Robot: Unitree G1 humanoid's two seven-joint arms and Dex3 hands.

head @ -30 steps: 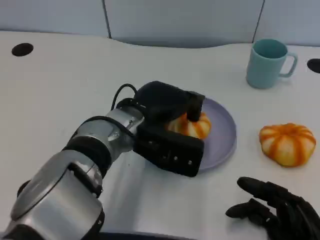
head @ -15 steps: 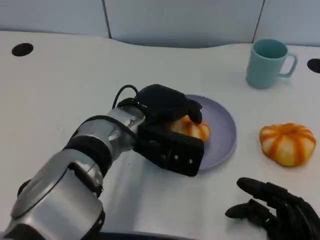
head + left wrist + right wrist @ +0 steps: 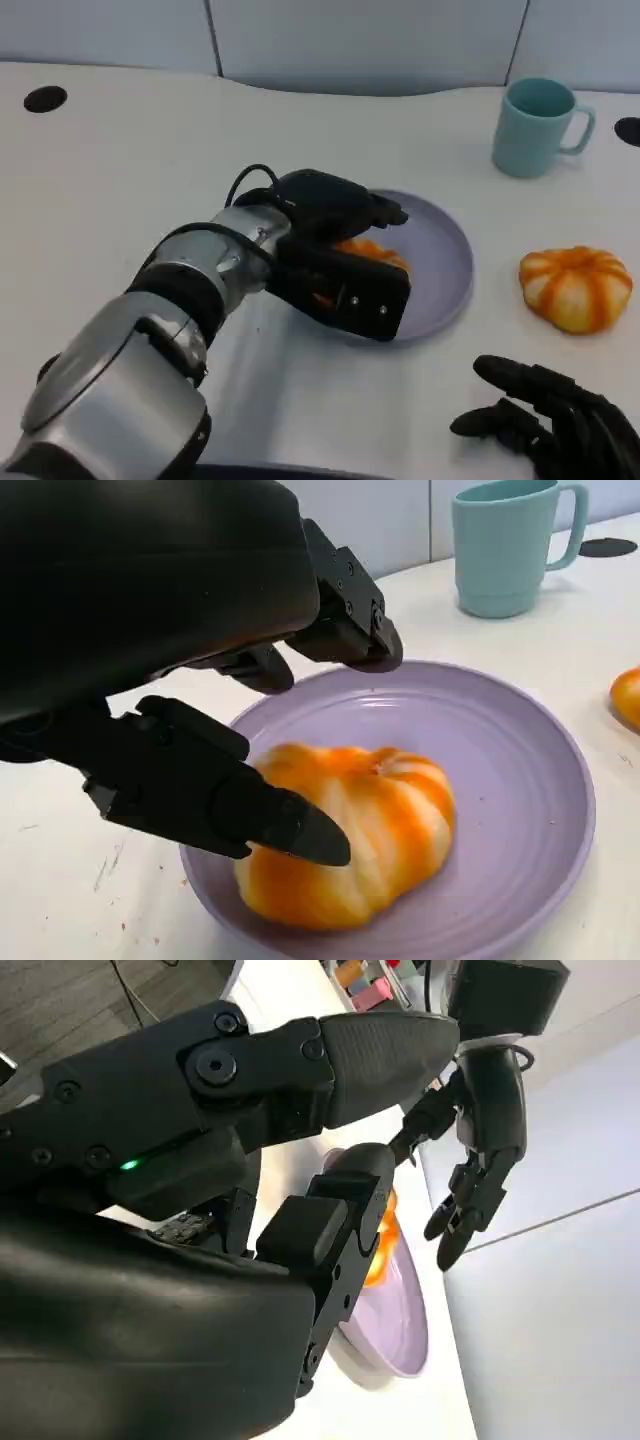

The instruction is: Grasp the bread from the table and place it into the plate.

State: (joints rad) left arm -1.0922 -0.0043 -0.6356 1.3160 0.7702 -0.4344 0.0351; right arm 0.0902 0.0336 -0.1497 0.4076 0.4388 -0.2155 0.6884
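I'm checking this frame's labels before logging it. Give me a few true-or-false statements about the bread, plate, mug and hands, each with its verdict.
1. One bread lies on the purple plate. True.
2. The left hand grips that bread tightly. False: its fingers are spread above it.
3. The mug stands on the plate. False: it stands on the table, beyond the plate.
4. A second bread lies on the table, off the plate. True.
5. The right hand holds a bread. False: it holds nothing.
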